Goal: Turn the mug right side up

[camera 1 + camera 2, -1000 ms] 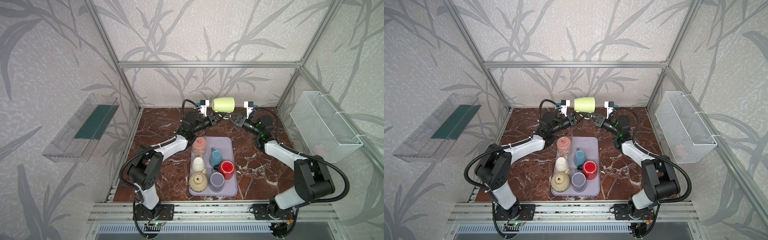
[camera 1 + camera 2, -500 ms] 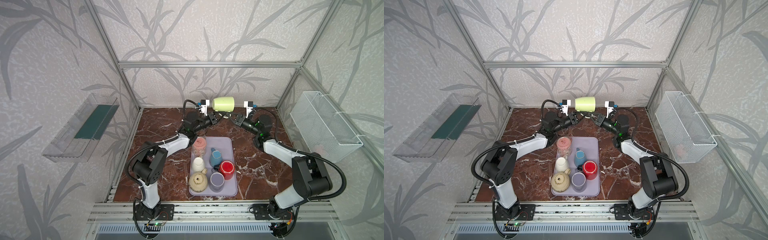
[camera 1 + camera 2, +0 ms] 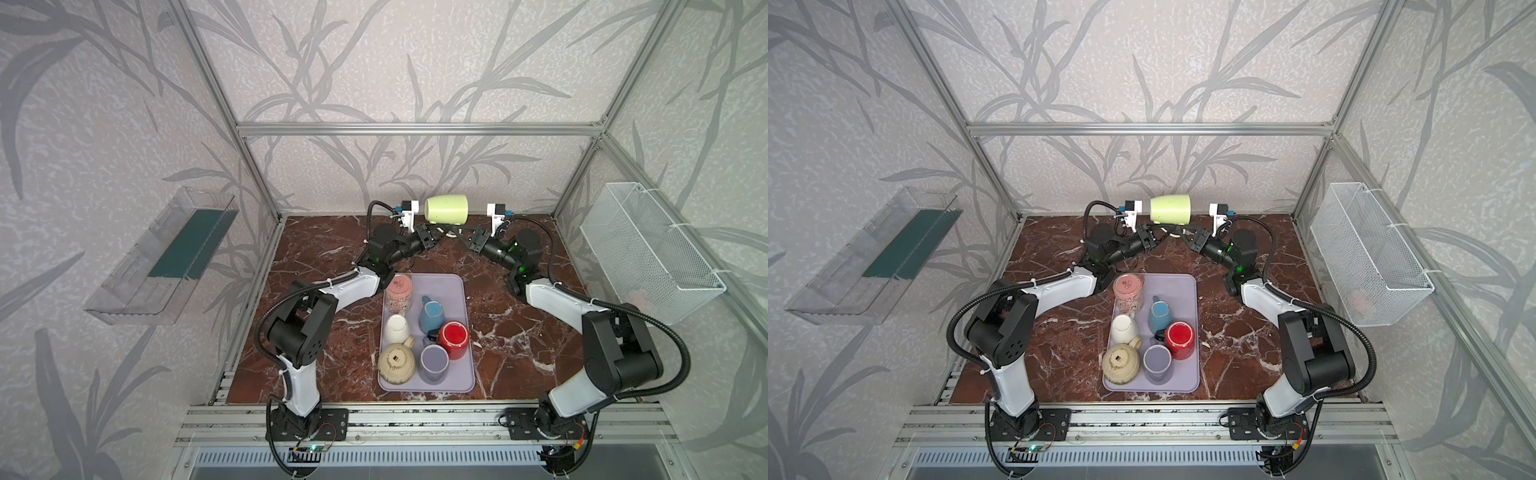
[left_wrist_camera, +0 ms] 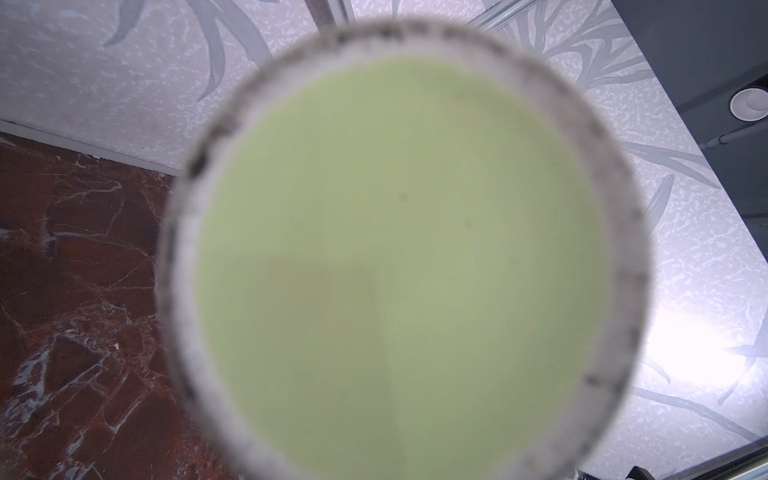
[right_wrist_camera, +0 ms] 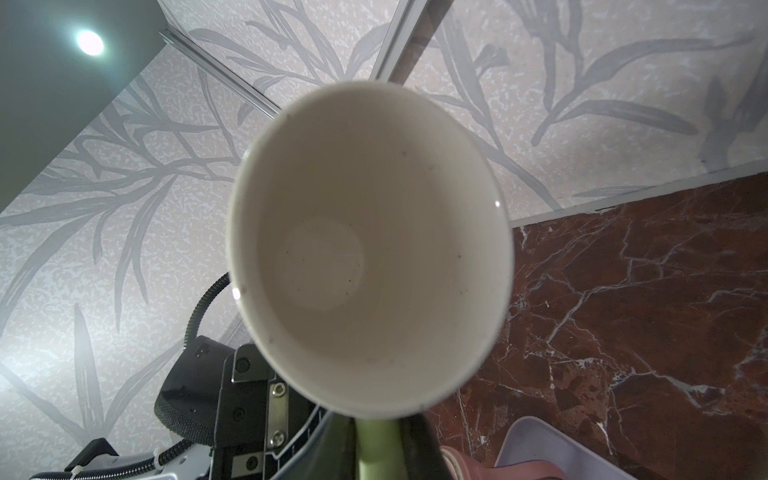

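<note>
My left gripper and right gripper are closed on the handle of the mug. The mug hangs on its side above the back of the surface. I judge the turn half complete. Rotation to mouth-up and set-down remain.

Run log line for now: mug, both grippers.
mug: airborne, on its side, mouth toward right arm | right gripper: shut on handle | left gripper: shut by handle, grip unclear | upright: not yet
</note>
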Controlling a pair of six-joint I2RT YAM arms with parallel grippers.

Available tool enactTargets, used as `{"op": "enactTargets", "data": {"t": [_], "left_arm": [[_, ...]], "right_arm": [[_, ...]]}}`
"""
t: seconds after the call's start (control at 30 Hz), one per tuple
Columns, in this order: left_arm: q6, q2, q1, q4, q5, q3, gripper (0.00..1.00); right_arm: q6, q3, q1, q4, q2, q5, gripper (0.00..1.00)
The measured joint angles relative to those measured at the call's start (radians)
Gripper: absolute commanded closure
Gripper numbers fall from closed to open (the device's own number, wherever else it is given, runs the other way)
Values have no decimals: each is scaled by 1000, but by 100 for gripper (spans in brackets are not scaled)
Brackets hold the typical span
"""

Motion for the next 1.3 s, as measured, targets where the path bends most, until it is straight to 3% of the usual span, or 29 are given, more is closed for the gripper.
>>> {"op": "enactTargets", "data": {"t": [0.13, 0.27, 0.63, 1.0, 1.2, 1.3], "left_arm": [[5, -5, -16, 18, 3, -61, 78], [30, -5, -27, -2, 5, -108, 70], [92, -7, -42, -39, 0, -175, 59], [212, -79, -44, -143, -34, -190, 57], [305, -134, -44, -229, -78, -191, 55], [365, -176, -44, -307, -117, -197, 53]], "right_arm": [[-11, -85, 4, 1, -34, 14, 100], [0, -153, 11, 7, -42, 29, 100], [41, -232, 14, 55, -19, 44, 100], [56, -247, -42, 48, -11, 71, 100], [31, -251, -76, -31, -13, 90, 100], [-29, -247, -82, -159, -47, 124, 100]]}}
